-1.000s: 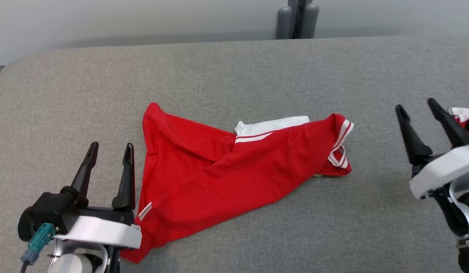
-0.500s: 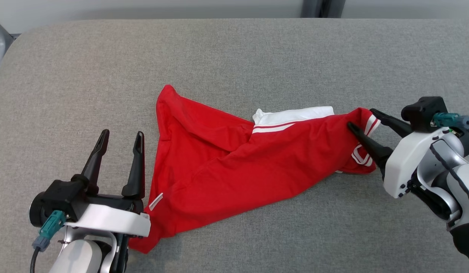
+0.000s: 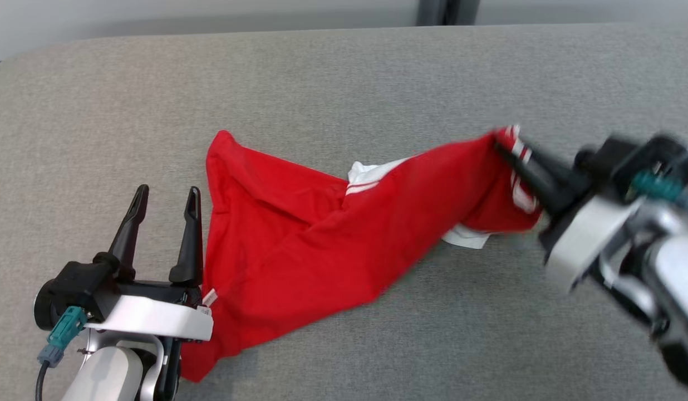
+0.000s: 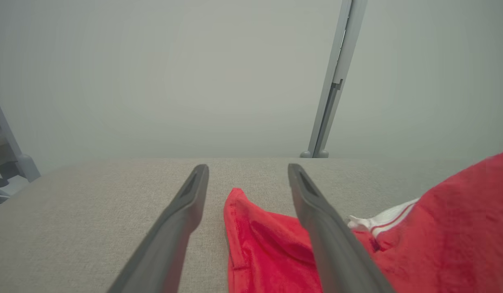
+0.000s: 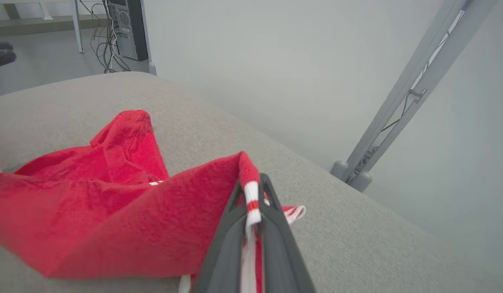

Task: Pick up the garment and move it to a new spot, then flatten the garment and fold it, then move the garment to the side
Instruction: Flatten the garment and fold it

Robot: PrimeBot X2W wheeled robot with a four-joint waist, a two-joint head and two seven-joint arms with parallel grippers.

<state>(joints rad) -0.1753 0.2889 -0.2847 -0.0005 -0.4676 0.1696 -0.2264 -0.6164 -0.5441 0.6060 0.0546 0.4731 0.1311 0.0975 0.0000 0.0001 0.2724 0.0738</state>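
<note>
A red garment (image 3: 299,245) with white striped trim lies crumpled across the grey padded table (image 3: 344,72). My right gripper (image 3: 508,153) is shut on the garment's striped right end and holds it lifted off the surface; the right wrist view shows the white-and-red band (image 5: 251,203) pinched between the two fingers. My left gripper (image 3: 166,195) stands open at the lower left, just beside the garment's left edge, with nothing between its fingers. In the left wrist view the garment (image 4: 267,244) lies between and right of the left gripper (image 4: 247,171).
A grey metal post (image 3: 447,11) stands behind the table's far edge, against a pale wall. The table's rounded far-left corner (image 3: 10,61) is in sight. In the right wrist view a computer case and cables (image 5: 125,28) stand on the floor beyond the table.
My right gripper reached the striped end, shut on it and raised it up and back. The garment's right side has stretched and lifted. The left gripper stayed open in place.
</note>
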